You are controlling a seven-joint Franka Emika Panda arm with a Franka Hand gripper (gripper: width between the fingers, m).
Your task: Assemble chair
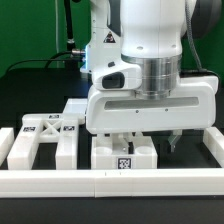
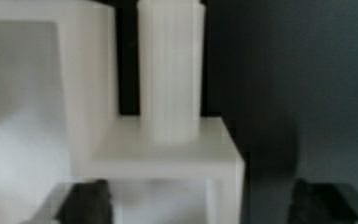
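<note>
Your gripper (image 1: 147, 142) sits low in the middle of the exterior view, right over a chair part (image 1: 125, 158) by the rail (image 1: 110, 183). Its fingers (image 2: 94, 203) stand apart, one inside the part and one outside its right edge, likely so you can squeeze and lift it. The wrist view is blurry, so I cannot tell if either finger touches yet. The frame (image 1: 48, 135) lies on the exterior view's left.

One X-braced white frame (image 1: 45, 136), one white part (image 1: 76, 108) behind it, one tagged white block (image 1: 124, 158), one border rail (image 1: 110, 183), one hand (image 1: 148, 140)
</note>
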